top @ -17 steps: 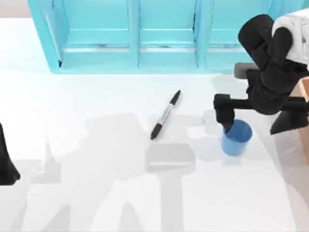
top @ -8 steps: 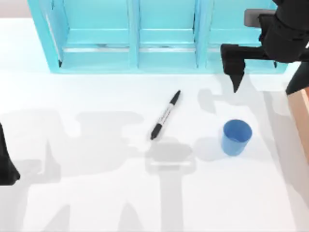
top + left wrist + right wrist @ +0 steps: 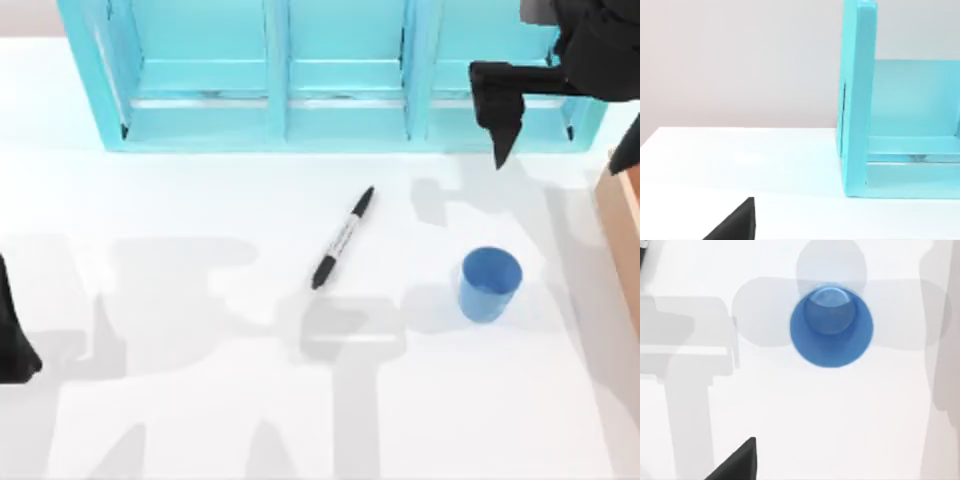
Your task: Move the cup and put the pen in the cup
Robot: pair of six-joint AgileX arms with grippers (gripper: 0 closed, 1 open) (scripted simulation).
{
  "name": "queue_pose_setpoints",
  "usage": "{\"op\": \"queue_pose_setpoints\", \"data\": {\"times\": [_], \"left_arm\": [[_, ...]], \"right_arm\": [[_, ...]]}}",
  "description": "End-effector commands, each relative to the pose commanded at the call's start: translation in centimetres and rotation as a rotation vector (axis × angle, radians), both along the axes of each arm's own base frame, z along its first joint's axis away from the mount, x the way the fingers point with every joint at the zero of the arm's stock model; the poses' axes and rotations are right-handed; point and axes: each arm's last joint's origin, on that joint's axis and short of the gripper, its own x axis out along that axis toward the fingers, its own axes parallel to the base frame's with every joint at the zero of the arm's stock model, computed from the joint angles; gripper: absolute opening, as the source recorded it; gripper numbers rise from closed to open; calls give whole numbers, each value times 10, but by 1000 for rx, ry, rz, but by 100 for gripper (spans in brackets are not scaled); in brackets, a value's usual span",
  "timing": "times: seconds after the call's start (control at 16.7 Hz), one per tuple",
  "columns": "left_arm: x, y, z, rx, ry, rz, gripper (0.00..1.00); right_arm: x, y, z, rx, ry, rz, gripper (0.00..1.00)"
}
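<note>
- On the table's (image 3: 200, 420) right part stood the cup (image 3: 490, 283) upright — nothing was inside it.
- Left of the cup, well apart, lay the pen (image 3: 342, 238) flat.
- Right gripper (image 3: 500, 125) hung before the shelf (image 3: 290, 70) — finger state I cannot tell.
- Left arm (image 3: 12, 340) was parked at the left edge.

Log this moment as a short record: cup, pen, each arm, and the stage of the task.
cup: upright on the table's right part, empty, nothing gripping it
pen: flat on the table near the middle, left of the cup, apart from it
right gripper: raised above the far right, before the blue shelf, holding nothing
left arm: parked at the table's left edge
stage: pen not yet in cup
</note>
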Motion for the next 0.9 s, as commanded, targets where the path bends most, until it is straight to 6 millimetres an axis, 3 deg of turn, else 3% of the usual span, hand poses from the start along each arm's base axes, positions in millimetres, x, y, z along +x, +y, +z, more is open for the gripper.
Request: {"op": "queue_pose_setpoints", "data": {"times": [0.12, 0.3, 0.66, 0.9], "left_arm": [[0, 0, 0, 0, 0, 0, 100], [0, 0, 0, 0, 0, 0, 100], [0, 0, 0, 0, 0, 0, 100], [0, 0, 0, 0, 0, 0, 100]], "right_arm": [[2, 5, -3, 3, 5, -2, 100], [14, 28, -22, 19, 16, -41, 100], [47, 89, -82, 86, 9, -269, 100], [58, 122, -120, 133, 16, -416, 100]]}}
